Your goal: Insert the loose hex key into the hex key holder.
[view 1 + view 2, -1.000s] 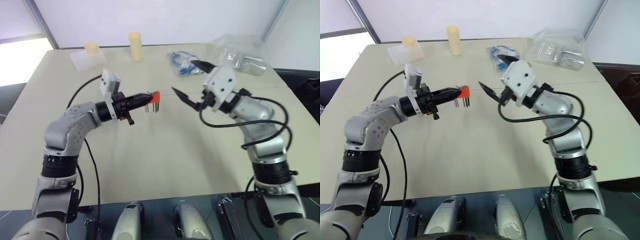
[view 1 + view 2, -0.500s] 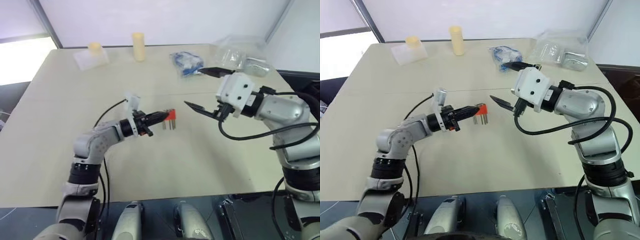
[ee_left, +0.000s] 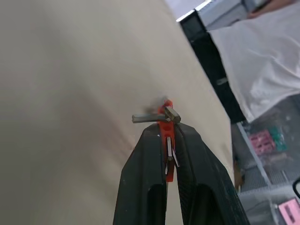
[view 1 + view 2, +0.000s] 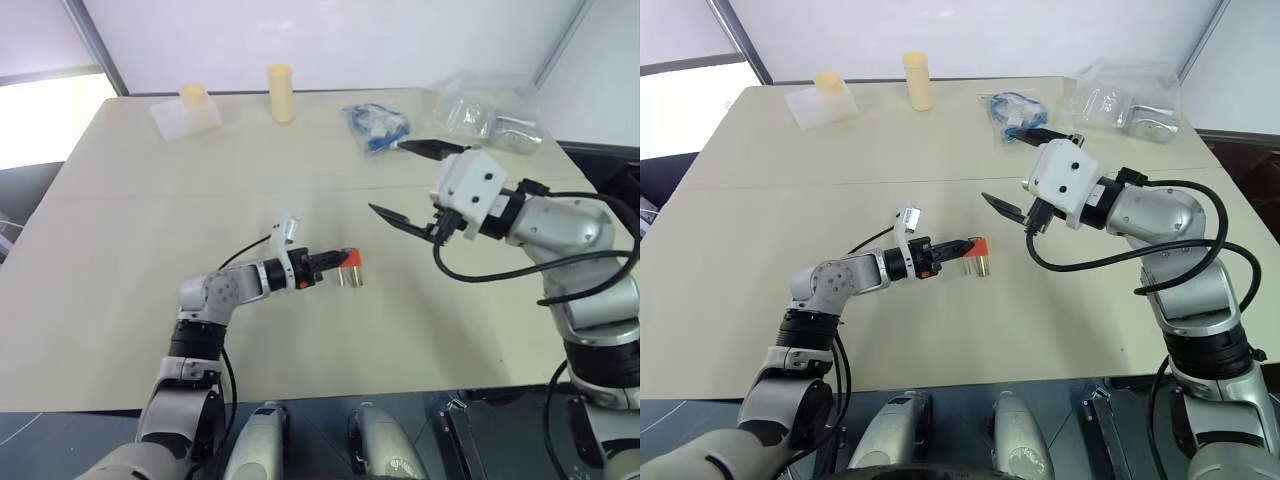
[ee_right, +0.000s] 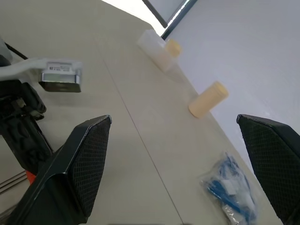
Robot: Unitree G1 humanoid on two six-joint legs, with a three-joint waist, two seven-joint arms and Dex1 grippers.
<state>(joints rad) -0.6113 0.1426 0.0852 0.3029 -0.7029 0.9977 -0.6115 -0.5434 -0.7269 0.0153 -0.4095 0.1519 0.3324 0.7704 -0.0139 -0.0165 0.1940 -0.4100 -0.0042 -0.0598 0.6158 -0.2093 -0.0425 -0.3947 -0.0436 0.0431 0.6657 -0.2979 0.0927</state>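
Note:
The hex key holder (image 4: 346, 260) is a small red-orange block with short metal keys (image 4: 351, 278) sticking out of it. My left gripper (image 4: 334, 262) is shut on it and holds it low over the middle of the table (image 4: 120, 250). In the left wrist view the black fingers (image 3: 150, 159) pinch the red block (image 3: 165, 129), and metal key ends (image 3: 145, 118) jut out at its tip. My right gripper (image 4: 392, 180) hangs wide open with nothing in it, above and to the right of the holder. The loose hex key is out of view.
At the back of the table stand a yellow cylinder (image 4: 281, 92) and a clear box with a yellow item (image 4: 187, 110). A blue packet (image 4: 376, 128) and clear plastic bags (image 4: 490, 112) lie at the back right, behind the right gripper.
My left arm has sunk toward the table and shifted right with the holder, rolling its wrist. The right gripper has stayed open and roughly in place.

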